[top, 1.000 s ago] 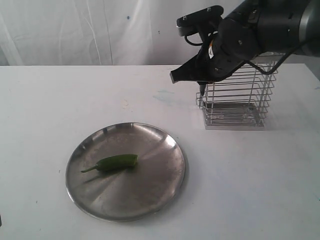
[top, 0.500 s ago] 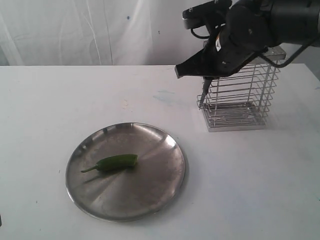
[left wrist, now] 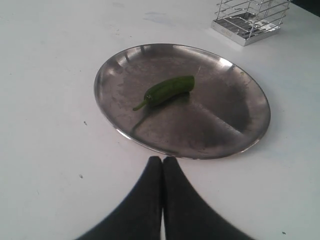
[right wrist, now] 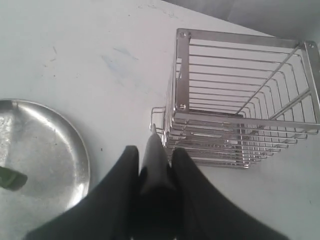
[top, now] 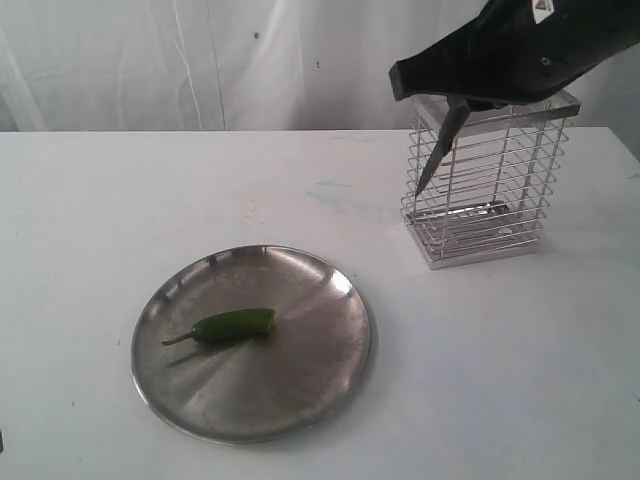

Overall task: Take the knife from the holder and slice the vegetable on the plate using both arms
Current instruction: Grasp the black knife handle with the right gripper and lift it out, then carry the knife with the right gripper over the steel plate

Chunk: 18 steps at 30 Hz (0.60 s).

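My right gripper [top: 455, 92] hangs high at the back right, shut on the black knife [top: 438, 152]. The blade slants down in front of the left side of the wire holder [top: 490, 195], outside it. In the right wrist view the knife [right wrist: 154, 162] sits between the two fingers [right wrist: 131, 160], its tip by the near corner of the holder [right wrist: 240, 120]. The green vegetable [top: 232, 324] lies on the steel plate [top: 300, 385]. My left gripper [left wrist: 162, 160] is shut on nothing, at the front left, well away from the plate [left wrist: 220, 125], on which the vegetable [left wrist: 167, 90] lies.
The white table [top: 150, 190] carries only the plate and the holder. A white curtain [top: 200, 60] closes the back. The holder's base [left wrist: 245, 27] shows beyond the plate in the left wrist view. The plate's edge [right wrist: 45, 150] shows beside the right gripper.
The right arm has risen and moved right with the knife, so more of the blade shows below it. The holder has shifted slightly to the right. The plate and vegetable have not moved.
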Tool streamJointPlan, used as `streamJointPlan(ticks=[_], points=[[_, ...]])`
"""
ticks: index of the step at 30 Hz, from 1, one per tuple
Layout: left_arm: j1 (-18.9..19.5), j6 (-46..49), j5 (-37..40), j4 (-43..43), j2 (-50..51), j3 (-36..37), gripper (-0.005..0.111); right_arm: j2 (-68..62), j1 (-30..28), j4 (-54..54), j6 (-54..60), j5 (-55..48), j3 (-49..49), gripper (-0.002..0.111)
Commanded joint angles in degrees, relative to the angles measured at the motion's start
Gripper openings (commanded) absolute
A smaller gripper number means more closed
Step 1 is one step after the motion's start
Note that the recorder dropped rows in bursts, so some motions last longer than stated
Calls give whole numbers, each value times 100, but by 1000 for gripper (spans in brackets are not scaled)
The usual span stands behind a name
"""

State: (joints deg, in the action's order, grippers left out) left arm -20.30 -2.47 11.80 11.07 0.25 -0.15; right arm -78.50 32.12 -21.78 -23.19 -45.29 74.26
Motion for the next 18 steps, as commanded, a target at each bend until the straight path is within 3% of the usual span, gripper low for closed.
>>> streamJointPlan(ticks=[1, 4, 10, 16, 18], points=[[-37, -9, 24, 38, -25, 15, 0, 556, 292, -69, 80, -88, -317, 16], [-37, -9, 24, 38, -25, 15, 0, 1216, 924, -84, 172, 286, -963, 0], [-37, -9, 24, 38, -25, 15, 0, 1900, 2086, -994, -1083, 2585, -2803, 0], [-37, -9, 24, 38, -25, 15, 0, 1751, 2180, -1420, -1558, 4270, -3781, 0], [-37, -9, 24, 38, -25, 15, 0, 1707, 2164, -1420, -1558, 4332, -3837, 0]])
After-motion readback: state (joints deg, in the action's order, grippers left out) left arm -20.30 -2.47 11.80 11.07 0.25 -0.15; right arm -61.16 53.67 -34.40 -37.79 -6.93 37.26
